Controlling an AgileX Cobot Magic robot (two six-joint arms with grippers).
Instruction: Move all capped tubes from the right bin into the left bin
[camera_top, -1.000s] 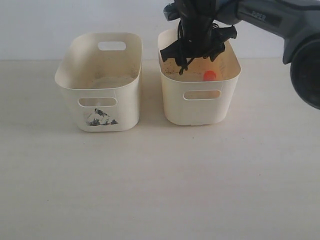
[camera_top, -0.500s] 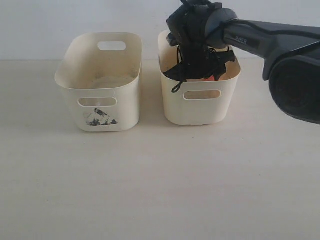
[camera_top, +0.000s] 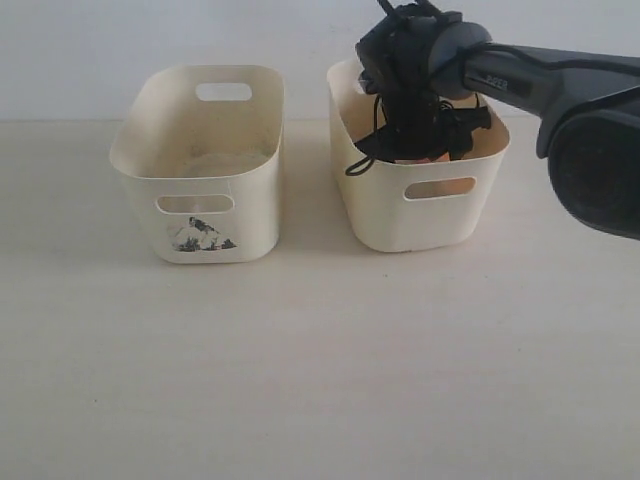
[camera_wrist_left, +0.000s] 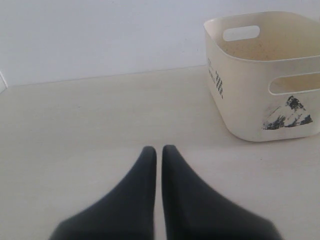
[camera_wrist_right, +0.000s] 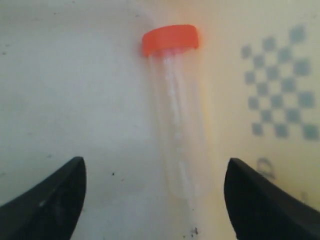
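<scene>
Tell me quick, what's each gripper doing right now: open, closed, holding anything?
Left gripper: closed, holding nothing.
Right gripper: open, holding nothing; a capped tube lies between its fingers, not gripped.

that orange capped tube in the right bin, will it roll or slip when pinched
The capped tube is a smooth, clear cylinder lying flat in the right bin, so it will probably roll if nudged sideways. Its slick-looking wall may slip in the open right pincer. It looks empty, so likely light.

A lab-like bench: bare pale tabletop (camera_top: 300, 380), blank wall (camera_top: 100, 50), capped tube (camera_wrist_right: 175, 115).
</scene>
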